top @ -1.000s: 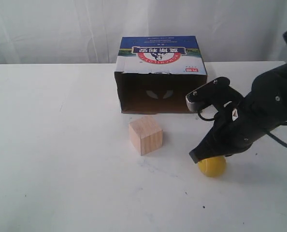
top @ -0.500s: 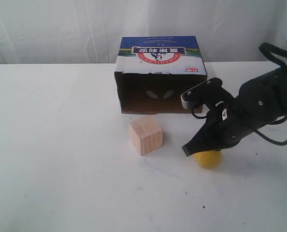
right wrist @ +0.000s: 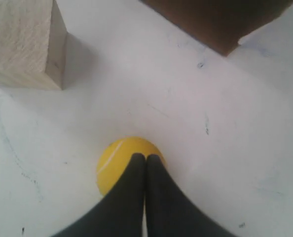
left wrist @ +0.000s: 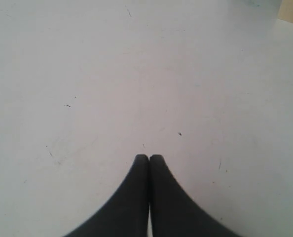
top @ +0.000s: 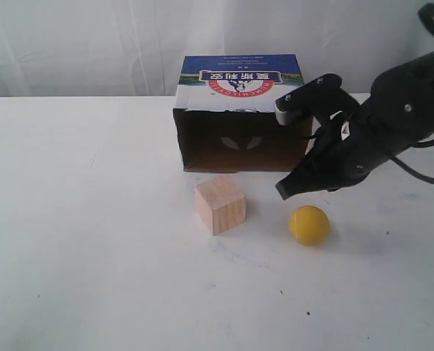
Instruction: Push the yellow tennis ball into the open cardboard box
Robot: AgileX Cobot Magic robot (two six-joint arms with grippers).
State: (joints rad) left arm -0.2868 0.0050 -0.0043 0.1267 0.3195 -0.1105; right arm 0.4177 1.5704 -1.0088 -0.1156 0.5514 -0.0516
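The yellow tennis ball [top: 309,224] rests on the white table, in front of the box's right end and right of a wooden cube. The open cardboard box [top: 240,110] lies at the back with its dark brown mouth facing the front and its blue-and-white printed panel on top. My right gripper [top: 283,191] is shut and hangs above the ball, a little behind it and apart from it. In the right wrist view its closed fingertips [right wrist: 147,158] overlap the ball [right wrist: 116,160], and the box's brown corner [right wrist: 220,22] lies beyond. My left gripper [left wrist: 149,158] is shut over bare table.
A pale wooden cube [top: 220,203] stands in front of the box mouth, left of the ball; it also shows in the right wrist view [right wrist: 23,44]. The white table [top: 93,241] spreads wide to the left. White curtains hang behind.
My right gripper has lifted off the ball and moved back toward the box. The ball has rolled a little to the left and toward the box. The cube and box stayed still.
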